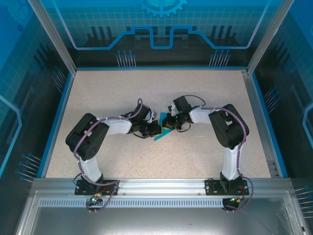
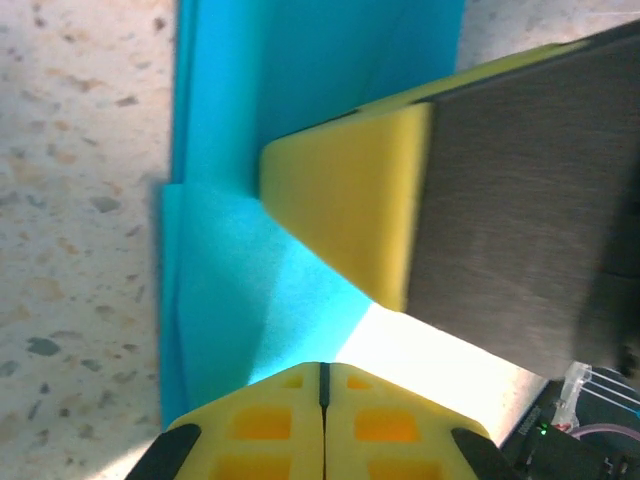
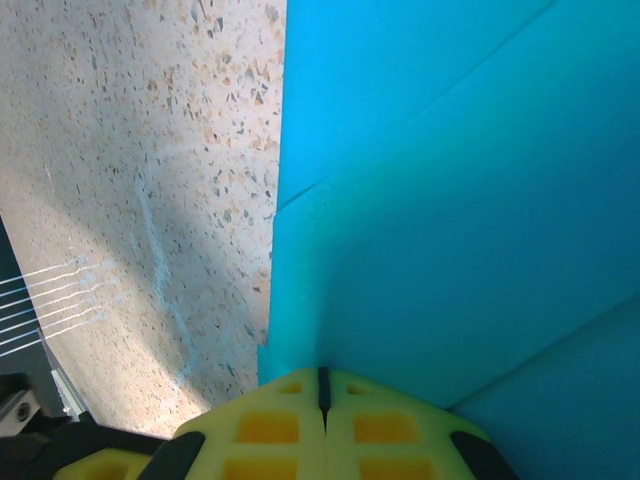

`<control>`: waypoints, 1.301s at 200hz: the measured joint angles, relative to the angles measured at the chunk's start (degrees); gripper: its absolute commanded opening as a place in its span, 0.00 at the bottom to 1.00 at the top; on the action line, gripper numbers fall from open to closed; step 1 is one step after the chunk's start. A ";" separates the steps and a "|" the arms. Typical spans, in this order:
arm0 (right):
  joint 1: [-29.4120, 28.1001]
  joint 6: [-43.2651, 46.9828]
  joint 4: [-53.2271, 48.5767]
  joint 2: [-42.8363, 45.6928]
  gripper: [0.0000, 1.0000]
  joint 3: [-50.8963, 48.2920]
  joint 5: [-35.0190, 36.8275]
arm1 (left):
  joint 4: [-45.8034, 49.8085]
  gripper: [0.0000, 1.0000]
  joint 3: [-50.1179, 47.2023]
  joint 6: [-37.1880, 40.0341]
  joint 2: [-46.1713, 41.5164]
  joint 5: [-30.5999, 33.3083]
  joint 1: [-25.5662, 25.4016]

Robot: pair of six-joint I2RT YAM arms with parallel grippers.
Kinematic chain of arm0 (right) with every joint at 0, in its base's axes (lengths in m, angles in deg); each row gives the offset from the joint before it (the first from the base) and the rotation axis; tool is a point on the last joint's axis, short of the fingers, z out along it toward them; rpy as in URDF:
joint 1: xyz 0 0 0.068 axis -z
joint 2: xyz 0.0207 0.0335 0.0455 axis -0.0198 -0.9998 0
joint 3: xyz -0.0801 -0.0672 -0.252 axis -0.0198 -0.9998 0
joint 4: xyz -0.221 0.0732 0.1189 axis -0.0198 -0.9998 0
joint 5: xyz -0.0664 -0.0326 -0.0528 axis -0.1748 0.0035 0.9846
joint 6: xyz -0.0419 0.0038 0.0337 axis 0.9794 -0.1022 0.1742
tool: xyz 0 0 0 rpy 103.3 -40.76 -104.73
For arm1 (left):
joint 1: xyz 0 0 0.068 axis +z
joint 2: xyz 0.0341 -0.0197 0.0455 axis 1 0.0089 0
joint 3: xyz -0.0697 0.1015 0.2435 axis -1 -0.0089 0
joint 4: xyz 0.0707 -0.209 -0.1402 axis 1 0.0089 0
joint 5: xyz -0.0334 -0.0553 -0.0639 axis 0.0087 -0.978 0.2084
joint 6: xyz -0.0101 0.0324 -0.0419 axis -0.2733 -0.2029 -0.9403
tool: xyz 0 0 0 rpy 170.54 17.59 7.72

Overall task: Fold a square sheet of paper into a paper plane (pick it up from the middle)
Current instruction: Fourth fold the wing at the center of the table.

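The turquoise sheet of paper (image 1: 160,135) lies on the speckled table, folded into layers with straight creases, and a pointed end sticks out toward the near side. My left gripper (image 1: 157,129) is shut, its yellow tips (image 2: 322,372) resting on the paper (image 2: 230,250) with nothing between them. From the other side my right gripper (image 1: 167,125) meets it, also shut, its tips (image 3: 322,375) down on the folded layers (image 3: 450,200). In the left wrist view, one yellow finger (image 2: 345,200) of the right gripper presses on the paper just ahead of my left tips.
The speckled tabletop (image 1: 122,93) has a blue border and glass walls (image 1: 161,34) at the back and sides. A metal rail (image 1: 161,185) carrying both arm bases runs along the near edge. Both arms are bent inward and crowd the table's middle.
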 measured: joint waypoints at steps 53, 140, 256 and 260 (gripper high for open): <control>0.00 0.02 -0.72 -0.15 0.04 0.42 0.02 | 2.40 0.04 0.63 0.22 1.03 0.00 0.00; 0.00 0.22 -2.10 -0.48 0.04 1.29 0.04 | 3.69 0.03 0.44 1.38 1.07 0.02 0.00; 0.00 0.85 -3.56 -0.85 0.04 2.16 0.04 | -1.99 0.03 -6.84 1.70 -2.71 -0.02 0.02; 0.00 0.85 -3.56 -0.87 0.04 2.16 0.02 | -2.03 0.03 -7.19 1.70 -3.04 -0.02 0.02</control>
